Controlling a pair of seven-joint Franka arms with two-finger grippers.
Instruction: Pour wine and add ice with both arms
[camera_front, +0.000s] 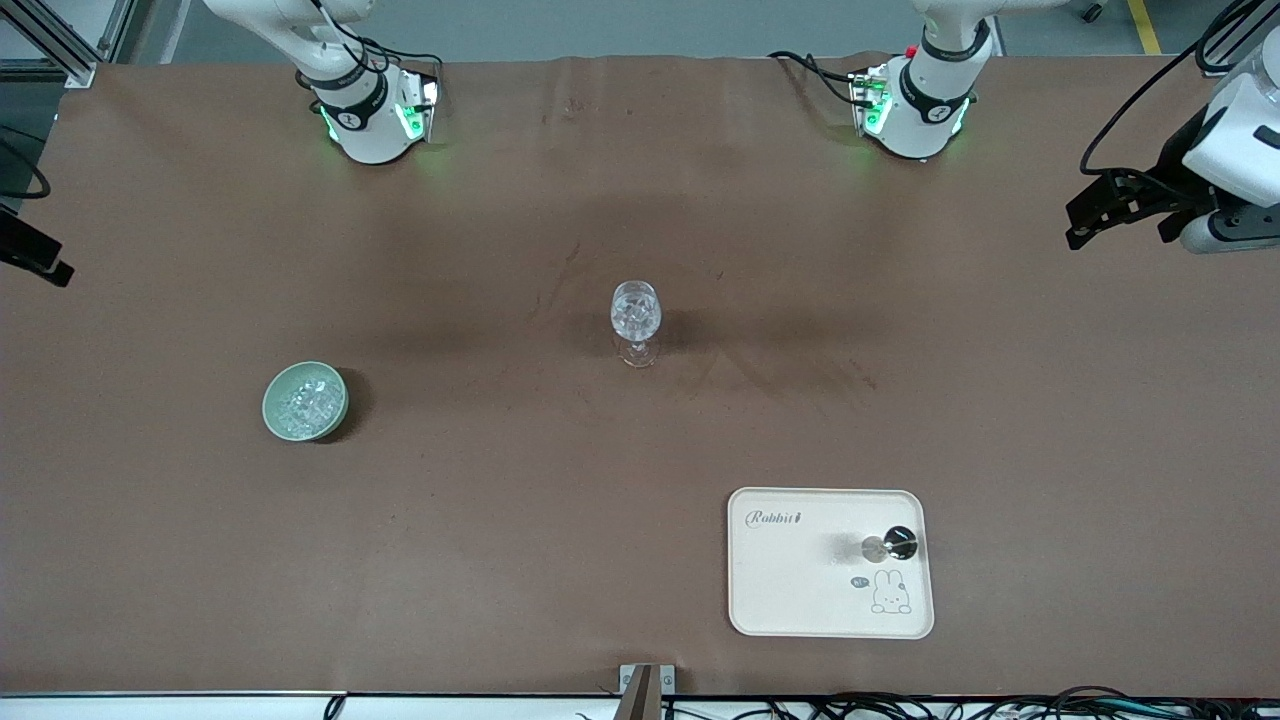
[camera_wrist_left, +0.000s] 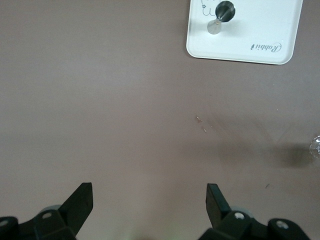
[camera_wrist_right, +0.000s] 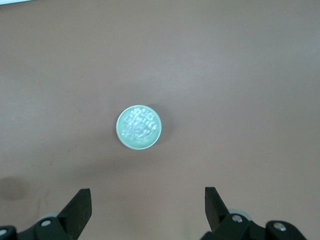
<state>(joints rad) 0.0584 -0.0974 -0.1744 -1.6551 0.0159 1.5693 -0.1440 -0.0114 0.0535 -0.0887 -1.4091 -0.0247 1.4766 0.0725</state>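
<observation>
Nearest your front camera sits the cream rectangular plastic tray (camera_front: 830, 600) with rounded corners, a rabbit drawing and the word "Rabbit" printed on it, toward the left arm's end of the table. On it stands a small stemmed cup (camera_front: 893, 543) seen from above — dark shiny bowl, round grey foot. The left wrist view picks up the same tray (camera_wrist_left: 260, 30) and cup (camera_wrist_left: 220, 14).

Farther from the camera, toward the right arm's end, you have the small round pale-green ceramic bowl (camera_front: 305, 400). The ice (camera_front: 306, 402) lies heaped in it: small clear, whitish-glinting chunks. From the right wrist view the bowl (camera_wrist_right: 122, 134) shows straight down, ice (camera_wrist_right: 139, 125) filling its middle.

Farther again, near the table's centre, a clear stemmed wine glass (camera_front: 636, 322) stands upright, well apart from both bowl and tray. Glinting contents show in its bowl; whether ice or liquid you cannot tell.

The left gripper (camera_front: 1115, 208) hangs high over the table at its own end — jaws spread wide, nothing between them, fingertips (camera_wrist_left: 84, 195) over bare brown cloth. The right gripper (camera_wrist_right: 147, 202) hovers high above the green bowl, jaws likewise apart and holding nothing; in the front view only a dark edge shows.
</observation>
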